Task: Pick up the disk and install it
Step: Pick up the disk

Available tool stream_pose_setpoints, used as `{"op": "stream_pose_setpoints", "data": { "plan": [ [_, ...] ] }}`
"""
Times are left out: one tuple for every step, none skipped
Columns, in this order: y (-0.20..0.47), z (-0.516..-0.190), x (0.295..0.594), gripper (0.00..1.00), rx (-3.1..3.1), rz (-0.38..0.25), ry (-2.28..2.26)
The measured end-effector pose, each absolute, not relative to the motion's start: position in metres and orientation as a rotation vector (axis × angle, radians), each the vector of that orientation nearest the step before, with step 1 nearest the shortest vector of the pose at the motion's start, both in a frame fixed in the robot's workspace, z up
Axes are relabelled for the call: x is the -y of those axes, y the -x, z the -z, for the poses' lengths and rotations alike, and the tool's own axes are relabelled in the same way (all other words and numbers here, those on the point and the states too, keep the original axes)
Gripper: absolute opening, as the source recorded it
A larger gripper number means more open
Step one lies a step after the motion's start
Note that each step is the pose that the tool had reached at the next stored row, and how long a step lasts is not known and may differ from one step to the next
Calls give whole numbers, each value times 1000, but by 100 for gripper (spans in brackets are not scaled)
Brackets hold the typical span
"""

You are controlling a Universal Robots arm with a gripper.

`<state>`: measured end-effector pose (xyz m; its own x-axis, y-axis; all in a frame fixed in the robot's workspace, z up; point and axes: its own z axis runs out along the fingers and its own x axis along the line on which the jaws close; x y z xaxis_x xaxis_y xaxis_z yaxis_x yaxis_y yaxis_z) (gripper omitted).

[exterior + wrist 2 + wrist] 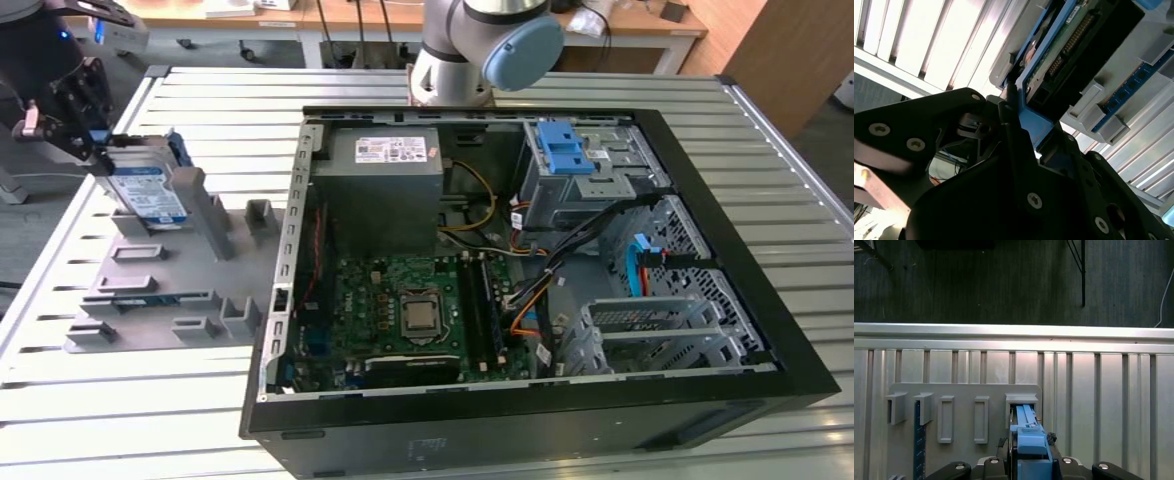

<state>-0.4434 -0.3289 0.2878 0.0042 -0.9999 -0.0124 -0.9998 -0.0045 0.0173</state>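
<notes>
Flat rectangular silver metal disk with a white-and-blue label and a blue plastic carrier frame around its edges: probably dense for its size, rigid, no give anywhere. Bare metal faces likely slick; circuit-board side, seen in the second wrist view, best left untouched and spared any knock. Safest hold judged to be on the blue plastic carrier frame, at the narrow edges, not across the broad faces.

Standing on edge, not lying flat. Long axis steeply upright and leaning, upper end toward the exterior view's left, lower end down toward the holder. Label face turned toward the exterior camera, board side away. Lower end at or in the end slot of a grey plastic holder rack; whether lifted clear of that slot, impossible to tell.

Black gripper at the upper end, narrowed and clamped on the frame, black fingers pressed against blue plastic on both sides.

Rack lying on a slatted metal table, at the exterior view's left of an open black computer case, right by the disk. Inside the case, at the far corner, a grey metal cage with a blue plastic latch.
</notes>
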Motion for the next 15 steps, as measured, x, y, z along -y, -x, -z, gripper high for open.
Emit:
{"op": "stream_pose_setpoints", "data": {
  "plan": [
    [443,-288,329,43,2214,33,-2224],
    [443,-288,329,36,2214,33,-2224],
    [443,-288,329,36,2214,33,-2224],
    [443,-288,329,36,2214,33,-2224],
    [443,-288,329,36,2214,33,-2224],
    [443,-288,329,36,2214,33,-2224],
    [443,-288,329,36,2214,33,-2224],
    [443,-288,329,36,2214,33,-2224],
    [443,-288,329,36,2214,33,-2224],
    [443,-288,329,36,2214,33,-2224],
    [443,-289,329,36,2214,33,-2224],
    [443,-290,329,36,2214,33,-2224],
    [443,-291,329,36,2214,33,-2224],
    [443,-292,329,36,2214,33,-2224],
    [443,-293,329,36,2214,33,-2224]
  ]
}}
